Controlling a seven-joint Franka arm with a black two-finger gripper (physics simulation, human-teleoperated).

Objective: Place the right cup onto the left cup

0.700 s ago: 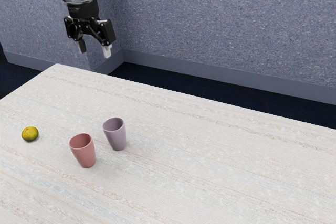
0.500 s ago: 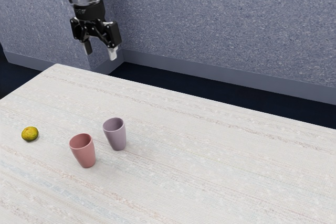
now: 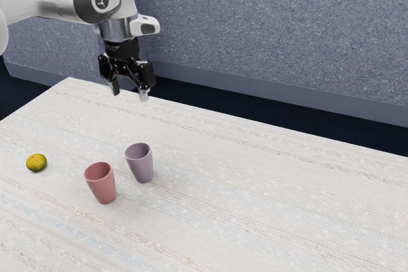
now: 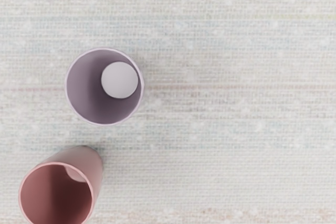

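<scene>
Approach is the step in hand, as I judge it: neither cup is stacked. Findings run from the exterior view's left to its right.

Fruit (image 3: 36,162): on the desk (image 3: 255,202), well apart from the cups, and to my mind no part of the job.

Red cup (image 3: 102,185): upright on the desk, mouth up, near the lilac one but not touching it. I take it to be the left cup, so the likely receiver; the order's wording leaves some doubt.

Claw (image 3: 129,94): raised above the desk, short of the cups, its two sides standing apart with nothing between them.

Lilac cup (image 3: 140,163): probably the thing to be moved. It stands on the desk just beside the red one, mouth up, long axis vertical, tapering from wide rim to narrower base. Both mouths are open to the wrist view.

Next move, in my opinion: centre over the lilac cup, descend upright, and close on its wall without brushing the red neighbour. A lift clear of the red rim should follow, then a level lowering, base first. An off-centre release could tip both.
</scene>
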